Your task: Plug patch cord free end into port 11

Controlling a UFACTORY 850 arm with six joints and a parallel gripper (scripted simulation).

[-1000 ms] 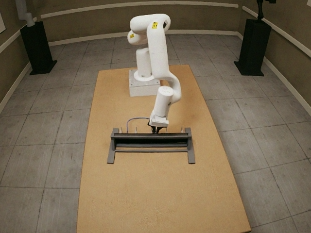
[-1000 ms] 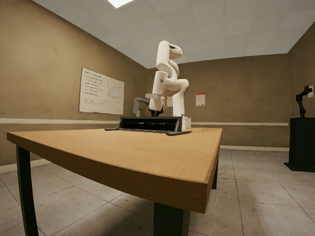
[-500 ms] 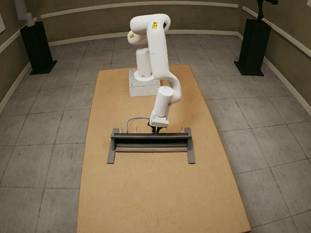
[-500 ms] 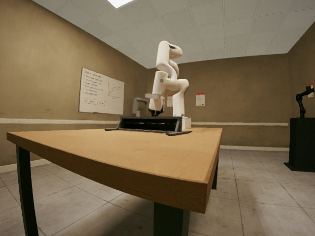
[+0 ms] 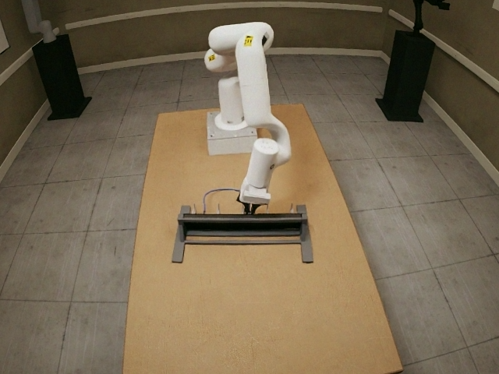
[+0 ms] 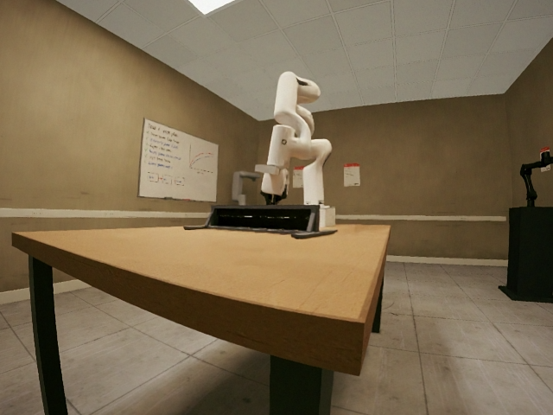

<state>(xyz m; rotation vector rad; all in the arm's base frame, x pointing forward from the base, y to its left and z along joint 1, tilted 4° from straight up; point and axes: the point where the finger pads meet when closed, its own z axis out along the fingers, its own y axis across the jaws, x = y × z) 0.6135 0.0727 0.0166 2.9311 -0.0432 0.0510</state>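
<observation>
A grey free-standing rack (image 5: pixel 242 231) stands level on the wooden table, its port face turned toward the robot's base and hidden from both cameras. It also shows in the exterior view (image 6: pixel 263 219). A thin grey-blue patch cord (image 5: pixel 215 194) arcs up behind the rack's left part and runs right to my gripper. My gripper (image 5: pixel 250 209) points down just behind the rack's top edge, a little right of the middle, and is shut on the cord's free plug, which is mostly hidden by the fingers. It also shows in the exterior view (image 6: pixel 270 199).
The robot's white base box (image 5: pixel 231 139) stands on the table behind the rack. Several small pale plugs or tabs (image 5: pixel 291 207) stick up behind the rack's top edge. Black pedestals (image 5: pixel 405 76) stand on the floor at the room's far corners.
</observation>
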